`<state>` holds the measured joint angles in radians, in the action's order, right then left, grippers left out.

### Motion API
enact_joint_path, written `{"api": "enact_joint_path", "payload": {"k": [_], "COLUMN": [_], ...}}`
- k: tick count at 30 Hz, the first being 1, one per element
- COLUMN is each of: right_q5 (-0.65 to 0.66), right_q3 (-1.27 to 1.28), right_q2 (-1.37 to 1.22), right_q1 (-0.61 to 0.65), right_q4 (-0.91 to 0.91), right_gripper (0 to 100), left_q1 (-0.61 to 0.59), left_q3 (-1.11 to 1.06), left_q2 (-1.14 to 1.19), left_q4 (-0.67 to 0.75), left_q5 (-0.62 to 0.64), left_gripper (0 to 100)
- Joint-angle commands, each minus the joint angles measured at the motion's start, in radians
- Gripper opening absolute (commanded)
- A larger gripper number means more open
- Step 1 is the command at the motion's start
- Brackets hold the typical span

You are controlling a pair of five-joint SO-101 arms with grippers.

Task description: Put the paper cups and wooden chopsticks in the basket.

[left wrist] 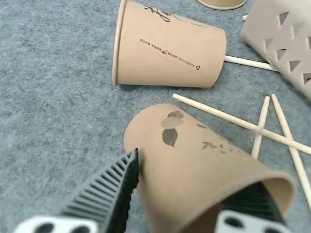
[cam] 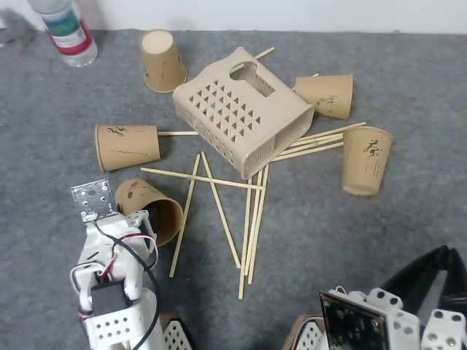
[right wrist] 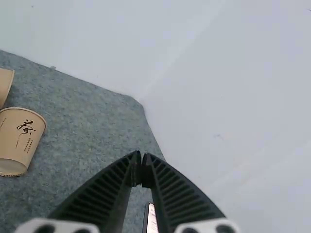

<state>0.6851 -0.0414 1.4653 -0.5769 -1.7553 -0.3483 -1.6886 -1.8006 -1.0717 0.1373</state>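
Observation:
The perforated beige basket (cam: 241, 109) lies tipped over mid-table. Several tan paper cups surround it: one at the back (cam: 162, 62), one lying left (cam: 128, 146), two on the right (cam: 326, 95) (cam: 367, 160). Wooden chopsticks (cam: 219, 211) are scattered in front of the basket and under it. My left gripper (left wrist: 189, 179) is open and straddles the wall of a cup lying on its side (left wrist: 194, 155): one finger (left wrist: 116, 189) is outside, the other sits in its mouth. My right gripper (right wrist: 142, 162) is shut and empty, off at the near right.
A plastic bottle (cam: 67, 29) stands at the back left corner. The grey carpet ends at a white surface along the back. The right arm's body (cam: 379, 321) sits at the near right edge. Another cup (left wrist: 167, 46) lies just beyond the left gripper.

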Motion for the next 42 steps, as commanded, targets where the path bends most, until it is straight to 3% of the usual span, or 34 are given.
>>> {"api": "enact_joint_path", "payload": {"k": [1, 32, 36, 42], "right_q5": [0.009, 0.008, 0.005, 0.008], "right_q3": [0.003, 0.002, 0.002, 0.003], "right_q2": [-0.005, -0.005, -0.004, 0.051], "right_q1": [-0.013, -0.013, -0.013, -0.013], "right_q4": [-0.022, -0.018, -0.021, -0.010], "right_gripper": [0.9, 1.0, 1.0, 1.0], "left_q1": [0.002, 0.000, -0.064, -0.068], "left_q3": [0.005, 0.005, 0.005, 0.005], "left_q2": [-0.023, -0.023, -0.023, -0.023], "left_q4": [-0.005, -0.006, -0.002, -0.002], "left_q5": [0.002, 0.000, 0.000, 0.002], "left_gripper": [26, 26, 26, 26]}}
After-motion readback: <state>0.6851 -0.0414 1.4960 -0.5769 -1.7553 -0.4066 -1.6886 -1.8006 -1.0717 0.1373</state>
